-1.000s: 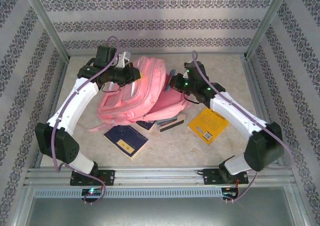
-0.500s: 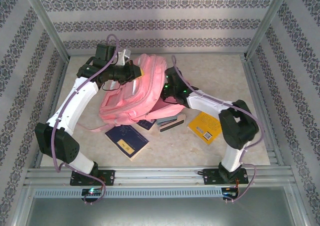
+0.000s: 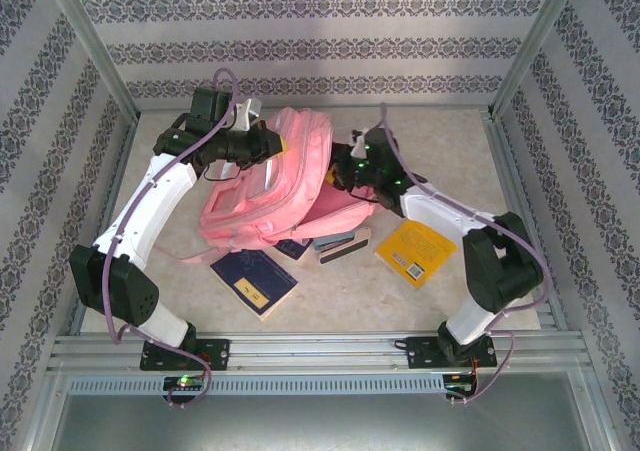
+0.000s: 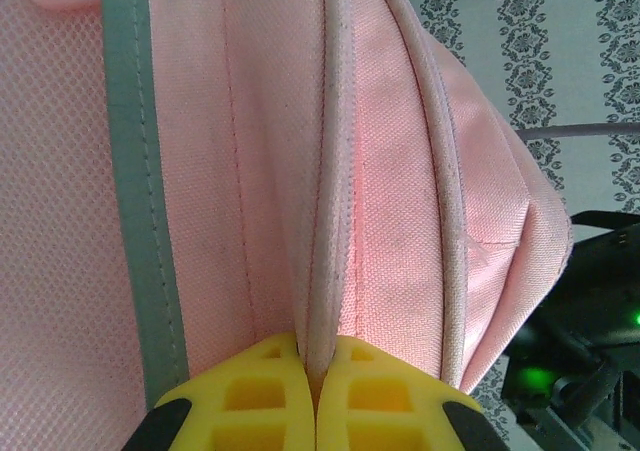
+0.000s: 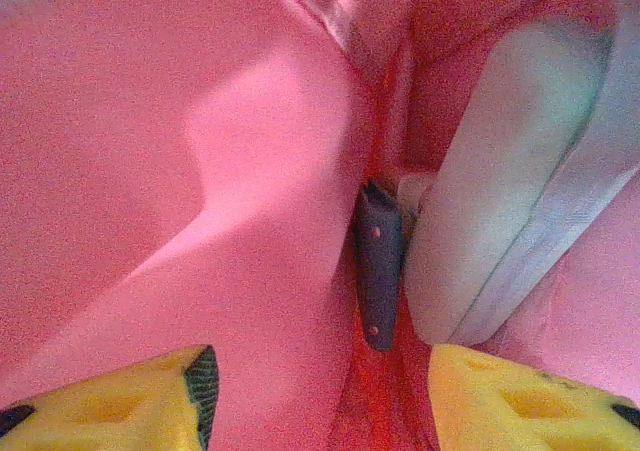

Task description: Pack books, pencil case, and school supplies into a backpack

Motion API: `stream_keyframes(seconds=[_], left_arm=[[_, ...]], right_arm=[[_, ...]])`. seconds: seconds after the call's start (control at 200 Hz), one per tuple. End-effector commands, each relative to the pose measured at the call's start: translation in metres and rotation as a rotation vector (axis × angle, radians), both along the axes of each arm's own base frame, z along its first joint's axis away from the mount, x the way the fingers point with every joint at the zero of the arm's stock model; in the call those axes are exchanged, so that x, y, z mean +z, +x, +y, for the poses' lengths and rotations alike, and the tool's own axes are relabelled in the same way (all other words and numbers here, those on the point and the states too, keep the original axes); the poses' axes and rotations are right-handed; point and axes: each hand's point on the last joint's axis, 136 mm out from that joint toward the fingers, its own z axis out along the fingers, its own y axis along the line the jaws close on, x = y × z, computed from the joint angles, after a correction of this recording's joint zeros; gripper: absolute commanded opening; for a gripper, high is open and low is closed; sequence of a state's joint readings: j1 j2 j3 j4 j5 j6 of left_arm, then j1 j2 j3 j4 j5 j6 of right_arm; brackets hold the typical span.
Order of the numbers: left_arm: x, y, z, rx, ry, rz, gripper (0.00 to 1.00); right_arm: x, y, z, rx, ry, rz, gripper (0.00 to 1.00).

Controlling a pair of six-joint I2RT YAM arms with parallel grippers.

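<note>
Centrally on the table lies the pink backpack [image 3: 262, 196], its mouth turned right. Inside it, seen from the right wrist, a pale mint-green pencil case [image 5: 500, 201] rests against the lining, beside a dark narrow object [image 5: 379, 261] I cannot identify. The right gripper [image 5: 320, 401] sits in the opening, its jaws spread wide with nothing between them. The left gripper [image 4: 315, 396] is clamped on a piped seam at the bag's far edge, holding the mouth up.

On the near side of the bag, a navy book [image 3: 253, 282], a yellow-orange book [image 3: 416, 251] and a stapler-like wedge [image 3: 339, 247] lie unpacked.

To do this step well, I judge the left pinch should be firm and high while the right arm backs straight out, clear of the fabric.

The left arm reaches far, then bends right. The right arm folds sharply — elbow near, forearm pointing far-left.
</note>
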State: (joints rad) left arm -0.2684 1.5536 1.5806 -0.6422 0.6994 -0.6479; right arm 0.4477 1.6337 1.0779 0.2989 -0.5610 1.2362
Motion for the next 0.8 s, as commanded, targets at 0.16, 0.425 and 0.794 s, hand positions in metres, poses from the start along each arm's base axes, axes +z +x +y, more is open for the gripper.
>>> stream_keyframes(seconds=[0.16,0.425,0.794], left_arm=[[0.035,0.001,-0.013,-0.065,-0.075,-0.12,0.06],[0.055,0.005,0.011,0.066,0.077,-0.142,0.55],[0.036,-0.01,-0.036,-0.023,0.449,-0.095,0.69]], right_arm=[[0.067,-0.014,0.047,0.258,0.277,-0.111,0.4],[0.095,-0.014,0.064,0.26,0.335,-0.148,0.28],[0.091,-0.012,0.066,0.242,0.296,-0.152,0.24]])
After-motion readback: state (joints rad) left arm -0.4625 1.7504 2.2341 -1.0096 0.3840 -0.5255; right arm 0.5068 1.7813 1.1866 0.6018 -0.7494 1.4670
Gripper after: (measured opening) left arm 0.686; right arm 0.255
